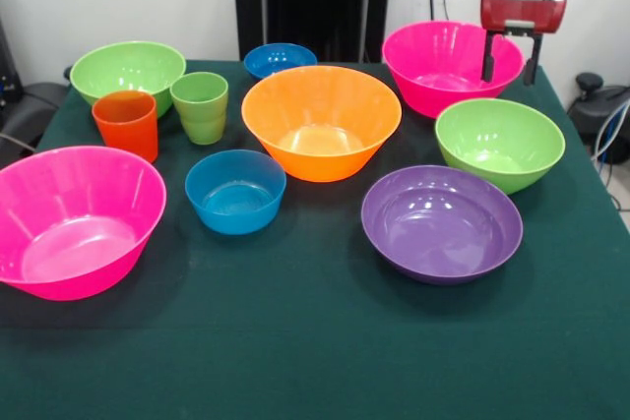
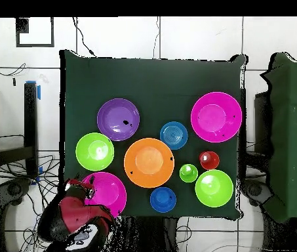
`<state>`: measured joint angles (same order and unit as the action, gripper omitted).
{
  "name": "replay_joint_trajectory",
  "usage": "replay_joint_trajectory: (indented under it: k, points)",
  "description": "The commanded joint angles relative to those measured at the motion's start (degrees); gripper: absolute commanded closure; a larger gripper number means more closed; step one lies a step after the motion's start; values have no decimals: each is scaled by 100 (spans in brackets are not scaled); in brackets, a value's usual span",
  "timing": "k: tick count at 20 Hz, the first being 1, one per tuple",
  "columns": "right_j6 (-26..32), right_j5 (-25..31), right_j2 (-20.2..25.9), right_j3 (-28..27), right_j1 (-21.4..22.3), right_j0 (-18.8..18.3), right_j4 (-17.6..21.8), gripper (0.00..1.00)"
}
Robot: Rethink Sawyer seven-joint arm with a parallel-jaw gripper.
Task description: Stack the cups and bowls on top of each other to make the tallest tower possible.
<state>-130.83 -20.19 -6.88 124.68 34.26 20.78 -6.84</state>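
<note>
Worktop (image 1: 315, 361): flat, dark green cloth.
Pink bowls: two big, glossy round plastic, mouths up; one at the left edge (image 1: 74, 221), one at the far side (image 1: 443, 66).
Orange bowl (image 1: 321, 121): big, glossy, central, upright.
Purple bowl (image 1: 441, 223): shallow, glossy.
Green bowls (image 1: 500, 143): two, medium.
Blue bowls (image 1: 235, 191): two, small.
Cups: smooth orange-red tumbler (image 1: 126, 123), stepped green tumbler (image 1: 200, 106), upright, just beside each other.
Tool (image 1: 511, 59): black fingers spread, empty, over the far pink bowl's rim.
</note>
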Motion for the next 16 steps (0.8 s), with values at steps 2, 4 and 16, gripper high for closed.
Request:
replay_joint_trajectory:
  k: [2,4,16]
  points:
    - [-1448,-286,651,140,-231,-183,-158,0]
    - [-1472,-310,693,140,-255,-203,-137,0]
    - [-1545,-385,666,196,-166,-126,-151,0]
